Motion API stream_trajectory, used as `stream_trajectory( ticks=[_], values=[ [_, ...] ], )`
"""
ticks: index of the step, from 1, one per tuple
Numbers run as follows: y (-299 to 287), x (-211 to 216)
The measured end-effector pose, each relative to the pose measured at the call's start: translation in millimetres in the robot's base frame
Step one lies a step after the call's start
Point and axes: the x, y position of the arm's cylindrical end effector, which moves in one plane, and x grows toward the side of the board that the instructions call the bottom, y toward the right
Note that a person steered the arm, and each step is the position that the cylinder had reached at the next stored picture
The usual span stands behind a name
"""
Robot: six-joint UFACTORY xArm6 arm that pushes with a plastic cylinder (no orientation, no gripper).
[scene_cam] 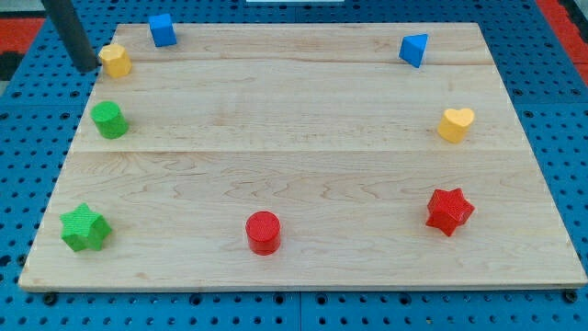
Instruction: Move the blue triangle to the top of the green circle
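end effector, a bare rod gripping nothing, has my tip [87, 66] far from the blue triangle [414, 50], itself unmoved well right of the green circle [109, 119].

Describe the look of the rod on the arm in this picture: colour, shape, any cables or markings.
Only a straight, smooth dark grey rod shows, round like a cylinder, entering from the view's top left. No cables, labels or markings are visible on it. My tip ends plainly, just left of the yellow block.

Bright even overhead light; soft short shadows; sharp focus; no glare
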Motion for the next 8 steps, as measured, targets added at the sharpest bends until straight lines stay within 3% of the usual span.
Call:
stream_trajectory(
  ticks=[4,5,6,8],
  values=[
    [70,13],
    [80,51],
    [171,70],
    [410,26]
  ],
)
